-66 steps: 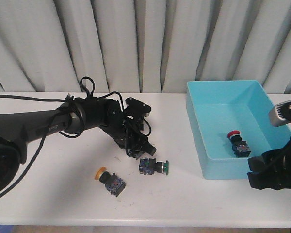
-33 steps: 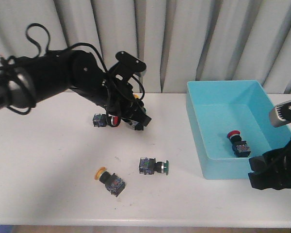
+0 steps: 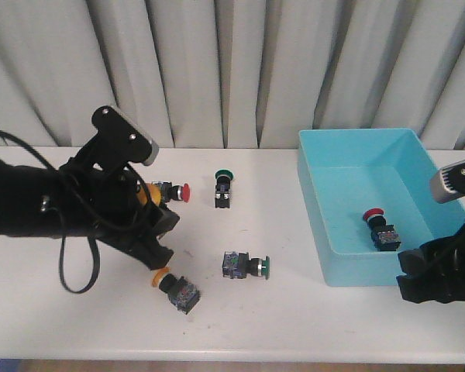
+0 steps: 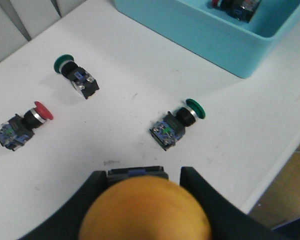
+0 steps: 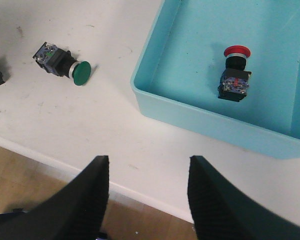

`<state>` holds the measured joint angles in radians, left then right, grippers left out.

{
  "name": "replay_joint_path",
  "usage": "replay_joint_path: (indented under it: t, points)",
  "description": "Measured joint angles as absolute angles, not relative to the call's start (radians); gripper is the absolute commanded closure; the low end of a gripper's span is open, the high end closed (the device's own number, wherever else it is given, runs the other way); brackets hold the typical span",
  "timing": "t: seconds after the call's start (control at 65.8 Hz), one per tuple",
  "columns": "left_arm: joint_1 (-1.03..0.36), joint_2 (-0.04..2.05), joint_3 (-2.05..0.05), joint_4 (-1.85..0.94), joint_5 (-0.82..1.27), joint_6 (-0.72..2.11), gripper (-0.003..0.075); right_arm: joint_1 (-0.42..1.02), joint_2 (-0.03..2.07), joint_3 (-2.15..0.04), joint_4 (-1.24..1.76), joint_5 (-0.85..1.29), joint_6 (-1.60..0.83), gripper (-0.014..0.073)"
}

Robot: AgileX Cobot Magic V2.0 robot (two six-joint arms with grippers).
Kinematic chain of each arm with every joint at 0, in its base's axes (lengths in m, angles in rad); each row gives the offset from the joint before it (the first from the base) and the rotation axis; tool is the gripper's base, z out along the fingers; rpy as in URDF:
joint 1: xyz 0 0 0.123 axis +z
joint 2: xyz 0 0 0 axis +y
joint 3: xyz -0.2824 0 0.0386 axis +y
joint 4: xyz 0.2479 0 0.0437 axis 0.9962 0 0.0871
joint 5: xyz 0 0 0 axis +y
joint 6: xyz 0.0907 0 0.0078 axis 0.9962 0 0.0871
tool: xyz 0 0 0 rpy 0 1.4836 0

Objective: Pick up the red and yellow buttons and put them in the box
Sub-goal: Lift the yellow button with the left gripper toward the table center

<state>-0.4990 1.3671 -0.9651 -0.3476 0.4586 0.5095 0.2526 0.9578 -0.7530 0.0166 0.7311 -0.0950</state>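
Yellow button (image 4: 145,210) clamped in left gripper (image 4: 142,200); right gripper (image 5: 147,200) wide, empty, beside box (image 3: 318,225).

We see the light-blue plastic box (image 3: 337,186) at the white bench's (image 3: 294,310) right, holding one red-capped push-button switch (image 3: 380,229); four more switches lie left of it.

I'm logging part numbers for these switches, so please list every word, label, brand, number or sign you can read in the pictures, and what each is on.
None can be read.
Green-capped button: small coloured marks on the black body, too blurred to read.
Red button in the box: coloured patch on the body, too small to read.
Left gripper, right gripper, table: no text visible.
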Motion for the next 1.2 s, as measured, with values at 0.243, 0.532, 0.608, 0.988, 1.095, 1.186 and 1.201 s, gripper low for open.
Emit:
replay_joint_path:
  t: [0.243,0.532,0.608,0.988,1.095,1.186,1.201]
  points:
    - [-0.499,1.355,-0.944,-0.558,0.584,0.792,0.0511,0.253,0.958,-0.753,0.017,0.732,-0.095,0.0242]
    - [-0.499,1.400,-0.944,-0.857,0.753,1.367,0.0511,0.253,0.958,-0.753,0.017,0.747,-0.095,0.0242]
    - [-0.499,1.418,-0.944,-0.993,0.783,1.551,0.0511,0.253,0.958,-0.753,0.017,0.751,-0.095,0.0242]
    - [-0.499,1.568,-0.944,-1.524,0.910,2.033,0.0511,0.253,0.958,-0.753,0.036,0.777,-0.178,0.0242]
    - [-0.499,1.579,-0.944,-1.552,0.935,2.062,0.0511,0.253,0.960,-0.753,0.094,0.777,-0.277,0.0239]
    - [-0.499,1.579,-0.944,-1.558,0.946,2.073,0.0511,0.253,0.977,-0.753,0.189,0.777,-0.401,0.0216]
    - [-0.499,1.579,-0.944,-1.558,0.946,2.073,0.0511,0.253,0.981,-0.753,0.205,0.777,-0.433,0.0209]
